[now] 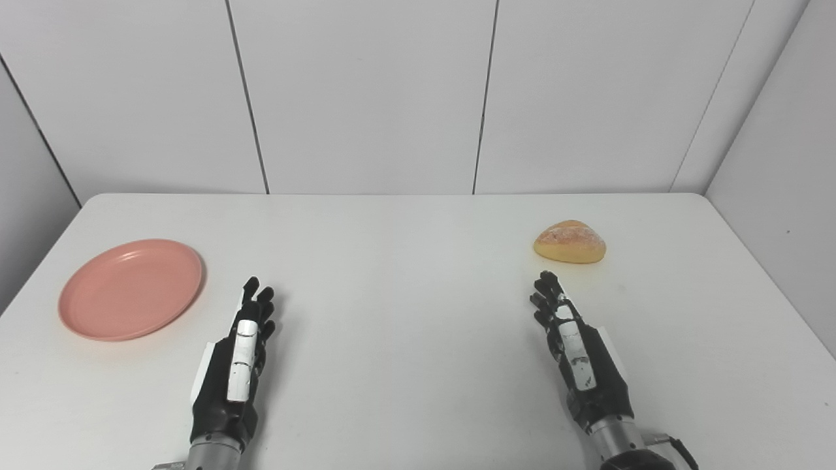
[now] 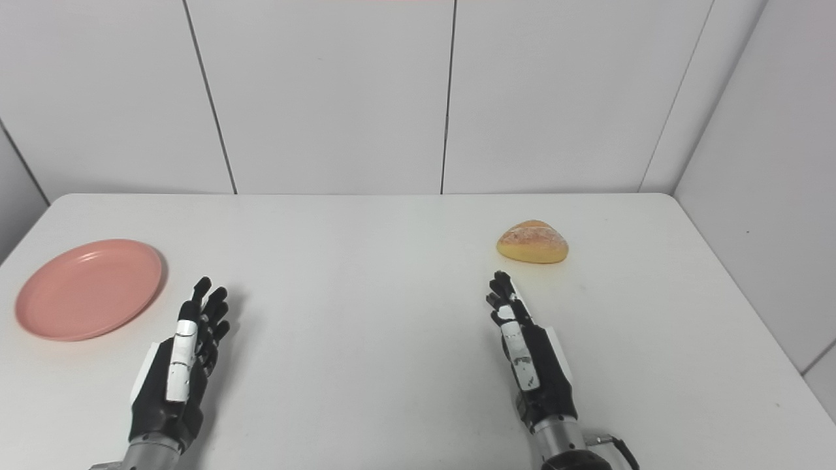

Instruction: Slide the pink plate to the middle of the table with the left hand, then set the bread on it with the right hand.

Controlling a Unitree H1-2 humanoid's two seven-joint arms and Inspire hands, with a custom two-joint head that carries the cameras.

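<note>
Left hand (image 1: 238, 356) lies low over the white table (image 1: 405, 313), fingers straight and loose, holding nothing; the pink plate (image 1: 130, 288) sits just to its left, apart from it. Right hand (image 1: 578, 346) equally slack and empty, with the bread (image 1: 569, 242) just beyond its fingertips, not touching.

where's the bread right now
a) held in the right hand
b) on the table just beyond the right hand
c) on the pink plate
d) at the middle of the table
b: the bread lies on the bare table a little past the fingertips of the open right hand, untouched, far from the pink plate at the left.
</note>
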